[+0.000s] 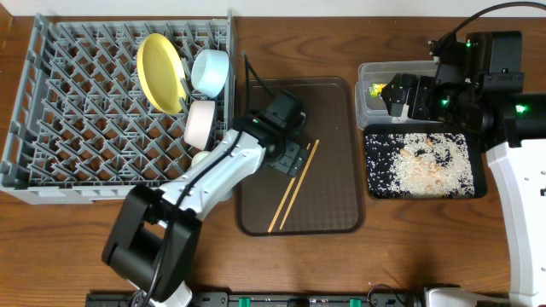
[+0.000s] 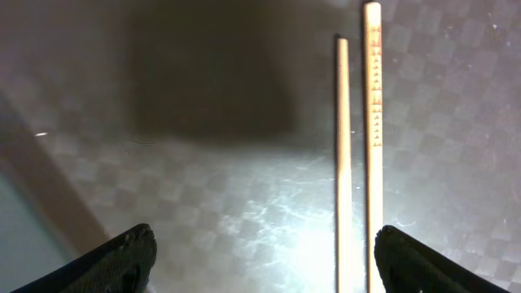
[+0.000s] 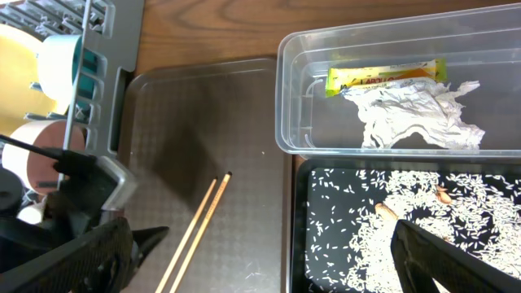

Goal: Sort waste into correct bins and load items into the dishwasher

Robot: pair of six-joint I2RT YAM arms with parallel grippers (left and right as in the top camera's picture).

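Wooden chopsticks [image 2: 373, 122] lie between the wide-parted jaws of the left pincer [image 2: 264, 260].

Chopsticks [image 1: 293, 187] lie on the serving tray [image 1: 337, 170]; rack [image 1: 77, 128] left, tub [image 1: 365, 94] apparently touching flat tray [image 1: 376, 189] right.

The pair of wooden chopsticks [image 2: 373, 146] lies flat, side by side and almost parallel, right under the left tool [image 2: 264, 260] and close to one of its fingertips. To that tool's left is the square grey dish rack [image 1: 51, 183]. In it a yellow plate [image 1: 160, 72], a light blue bowl [image 1: 210, 72] and a white bowl [image 1: 200, 124] stand on edge. A pale green cup [image 1: 199, 159] sits nearest the tool. Ahead of the right tool [image 3: 260, 244], the clear tub [image 3: 289, 122] holds a green-and-orange snack wrapper [image 3: 383, 77] and crumpled white paper [image 3: 415, 114]. Directly under that tool, the black tray [image 3: 299, 228] carries scattered white rice [image 3: 456, 220].
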